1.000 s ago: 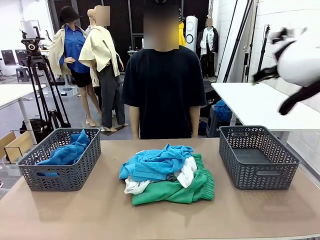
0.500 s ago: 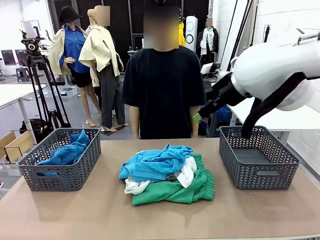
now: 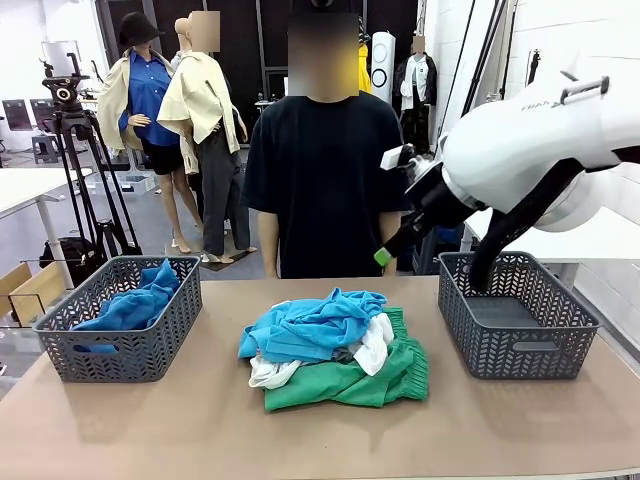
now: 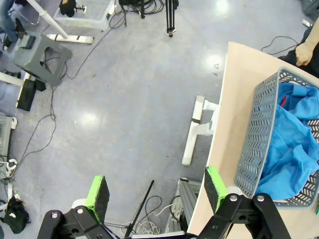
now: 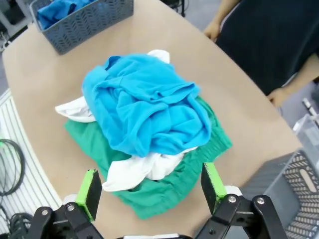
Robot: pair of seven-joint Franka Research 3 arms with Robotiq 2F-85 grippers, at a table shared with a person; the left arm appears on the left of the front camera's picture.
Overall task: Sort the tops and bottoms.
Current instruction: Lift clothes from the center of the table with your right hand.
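A pile lies mid-table: a bright blue top (image 3: 315,322) over a white top (image 3: 372,345), with the green bottoms (image 3: 350,382) underneath. Another blue top (image 3: 135,305) fills the left basket (image 3: 120,345). My right gripper (image 3: 388,252) hangs open in the air above the pile's far right side. In its wrist view the open right gripper (image 5: 149,186) frames the blue top (image 5: 144,112), white top (image 5: 132,172) and green bottoms (image 5: 212,144) below, touching nothing. My left gripper (image 4: 155,188) is open over the floor, off the table's left end, beside the left basket (image 4: 259,134).
An empty grey basket (image 3: 515,320) stands at the table's right, under my right arm. A person in a dark shirt (image 3: 325,180) stands at the far edge, hands (image 5: 212,31) down by the table. A tripod (image 3: 75,150) stands at back left.
My right arm has swung in from the upper right and down toward the pile. The clothes and both baskets have not moved.
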